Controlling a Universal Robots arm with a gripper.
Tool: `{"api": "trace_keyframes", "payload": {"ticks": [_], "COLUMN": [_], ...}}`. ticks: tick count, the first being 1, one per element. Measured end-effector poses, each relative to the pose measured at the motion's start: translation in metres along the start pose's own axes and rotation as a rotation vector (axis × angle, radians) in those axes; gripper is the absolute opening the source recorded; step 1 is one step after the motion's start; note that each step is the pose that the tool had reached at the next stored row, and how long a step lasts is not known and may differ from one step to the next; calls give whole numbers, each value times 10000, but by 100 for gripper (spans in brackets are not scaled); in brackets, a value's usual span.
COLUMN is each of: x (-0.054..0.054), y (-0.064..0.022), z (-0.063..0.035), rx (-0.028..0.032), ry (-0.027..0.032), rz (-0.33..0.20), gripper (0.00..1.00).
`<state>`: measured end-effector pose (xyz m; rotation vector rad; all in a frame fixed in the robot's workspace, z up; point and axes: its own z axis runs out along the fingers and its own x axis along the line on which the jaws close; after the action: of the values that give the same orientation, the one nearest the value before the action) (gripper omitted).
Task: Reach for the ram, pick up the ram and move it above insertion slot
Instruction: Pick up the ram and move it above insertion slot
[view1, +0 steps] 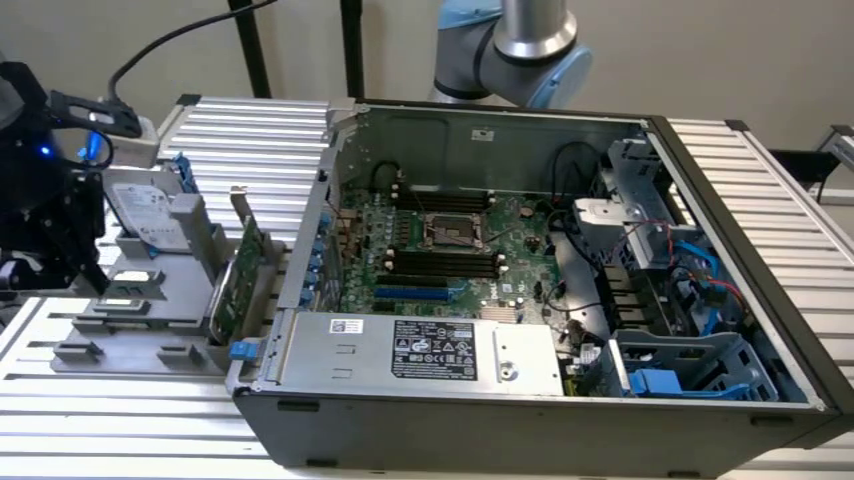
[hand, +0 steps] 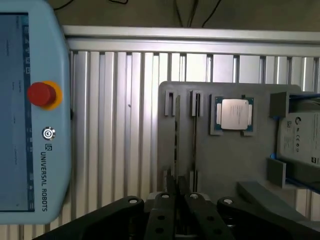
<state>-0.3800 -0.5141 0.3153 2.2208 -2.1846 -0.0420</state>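
Wrist view, looking down past the end effector (hand: 178, 196): its two dark fingers (hand: 164, 207) are drawn almost together, leaving a slim gap, and I make out the ram clamped between them. Beyond them a grey fixture (hand: 225, 165) rests on the ribbed metal surface (hand: 115, 125). The ram (hand: 176, 142) is held on edge, clear of its fixture slot, so it reads as a thin line. Taking the fixture as a clock face with the end effector at six, the ram's long axis runs from six toward twelve, in line with the finger gap. A processor chip (hand: 234, 114) sits near one o'clock, a hard drive (hand: 300, 135) at three. In the exterior view the open computer case (view1: 481, 135) holds the insertion slot (view1: 441, 262) among black strips, with the fixture at the case's nine o'clock, close beside it.
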Motion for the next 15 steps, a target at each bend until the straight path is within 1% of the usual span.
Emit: {"api": "trace_keyframes", "payload": {"ticks": [3, 7, 11, 15], "x": [1, 3, 5, 8], "y": [-57, -171, -325, -497], "z": [-139, -324, -481, -597], "rx": [0, -1, -9, -15], "ry": [-19, -65, -137, -228], "rz": [-47, -95, -136, -163], "gripper": [14, 14, 14, 14]}}
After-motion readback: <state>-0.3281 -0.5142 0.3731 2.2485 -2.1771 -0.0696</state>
